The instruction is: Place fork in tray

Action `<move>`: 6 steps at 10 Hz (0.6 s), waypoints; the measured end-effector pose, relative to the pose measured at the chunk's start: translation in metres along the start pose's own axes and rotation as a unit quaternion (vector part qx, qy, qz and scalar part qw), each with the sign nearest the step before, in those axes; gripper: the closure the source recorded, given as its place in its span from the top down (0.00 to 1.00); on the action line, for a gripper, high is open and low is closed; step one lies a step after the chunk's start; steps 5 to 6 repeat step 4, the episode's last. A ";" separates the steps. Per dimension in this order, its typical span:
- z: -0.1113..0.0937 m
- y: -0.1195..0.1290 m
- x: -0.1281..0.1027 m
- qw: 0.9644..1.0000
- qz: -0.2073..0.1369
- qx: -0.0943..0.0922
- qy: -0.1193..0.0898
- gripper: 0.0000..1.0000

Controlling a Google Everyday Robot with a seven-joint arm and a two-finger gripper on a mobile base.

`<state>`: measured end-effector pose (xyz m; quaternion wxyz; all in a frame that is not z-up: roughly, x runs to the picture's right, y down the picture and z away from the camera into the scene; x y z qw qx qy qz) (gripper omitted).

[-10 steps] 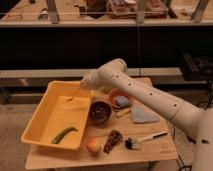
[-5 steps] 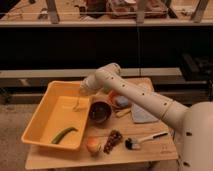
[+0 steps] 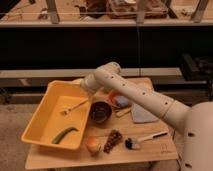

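The yellow tray (image 3: 44, 116) sits on the left of the wooden table. Inside it the pale fork (image 3: 74, 107) lies at a slant near the right wall, tines pointing lower left. My gripper (image 3: 85, 90) hangs over the tray's back right corner, well above the fork's handle end. It is not touching the fork. The arm reaches in from the lower right across the table.
A green pepper (image 3: 65, 134) lies in the tray's front. Right of the tray stand a brown bowl (image 3: 100, 111) and an orange bowl (image 3: 118, 100); a grey cloth (image 3: 142, 114) lies nearby. Along the front edge lie a fruit (image 3: 93, 145), grapes (image 3: 114, 140) and a white-handled brush (image 3: 146, 138).
The arm stayed over the tray. The fork moved from the tray's back rim down toward its floor, and the wrist has come down a little.
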<state>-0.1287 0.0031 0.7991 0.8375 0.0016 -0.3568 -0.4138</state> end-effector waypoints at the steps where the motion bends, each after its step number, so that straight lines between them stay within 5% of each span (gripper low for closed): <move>1: -0.009 0.000 0.002 1.000 0.000 0.001 0.006 0.80; 4: -0.052 -0.015 0.005 0.999 0.000 0.029 0.033 0.80; 6: -0.052 -0.015 0.005 0.999 0.000 0.029 0.033 0.80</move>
